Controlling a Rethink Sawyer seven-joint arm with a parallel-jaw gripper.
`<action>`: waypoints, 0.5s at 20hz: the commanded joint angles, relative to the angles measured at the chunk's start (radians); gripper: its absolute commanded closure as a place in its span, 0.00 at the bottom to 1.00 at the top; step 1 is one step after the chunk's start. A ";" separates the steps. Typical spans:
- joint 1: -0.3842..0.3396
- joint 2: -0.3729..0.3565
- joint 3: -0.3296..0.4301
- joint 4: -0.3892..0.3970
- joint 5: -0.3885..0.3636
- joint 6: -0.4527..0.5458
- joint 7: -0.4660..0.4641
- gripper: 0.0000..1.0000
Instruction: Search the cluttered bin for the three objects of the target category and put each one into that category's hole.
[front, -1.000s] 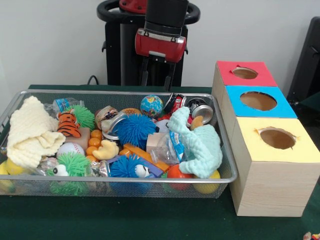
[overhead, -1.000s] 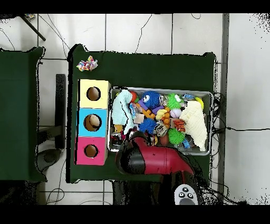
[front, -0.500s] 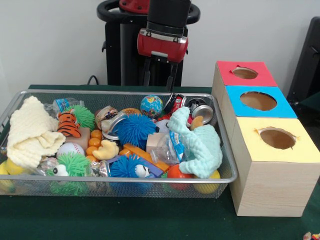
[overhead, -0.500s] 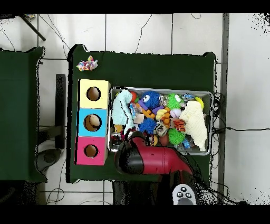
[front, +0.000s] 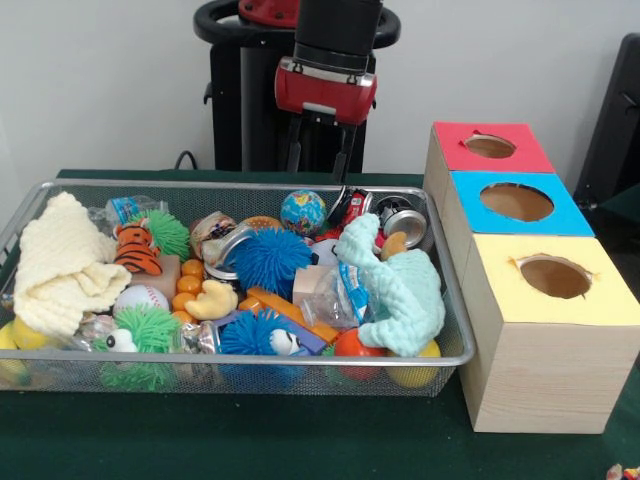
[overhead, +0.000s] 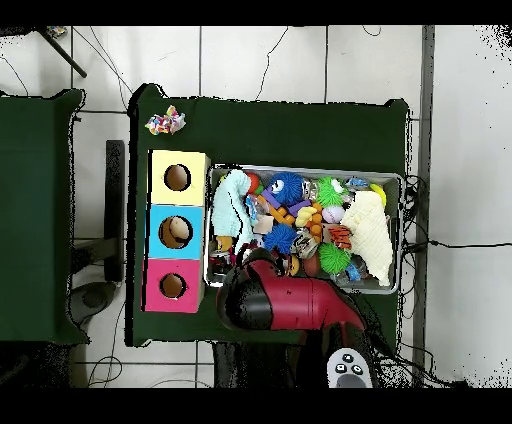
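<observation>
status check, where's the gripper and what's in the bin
Gripper open, empty, above the bin's far edge. Wire bin full of mixed toys, cloths, cans. Globe ball nearest below. Three boxes beside the bin, holes unobstructed.

A dark green tabletop (front: 250, 440) carries everything here. On it rests a wire mesh bin (front: 250, 370), heaped with toys and cloths, filling the left and middle in the front view. Just beside the bin's right side stands a row of three wooden boxes, each with a round hole in its top: a yellow-topped box (front: 552, 330) nearest, a blue-topped box (front: 517, 203) behind it, a red-topped box (front: 489, 146) farthest. In the overhead view a small multicoloured bundle (overhead: 165, 122) lies apart near the tabletop's corner, beyond the yellow-topped box.
</observation>
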 joint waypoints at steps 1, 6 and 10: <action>0.005 0.023 0.052 0.038 -0.041 -0.034 0.079 0.00; 0.005 0.021 0.053 0.035 -0.039 -0.030 0.078 0.00; 0.007 0.023 0.051 0.035 -0.040 -0.033 0.079 0.00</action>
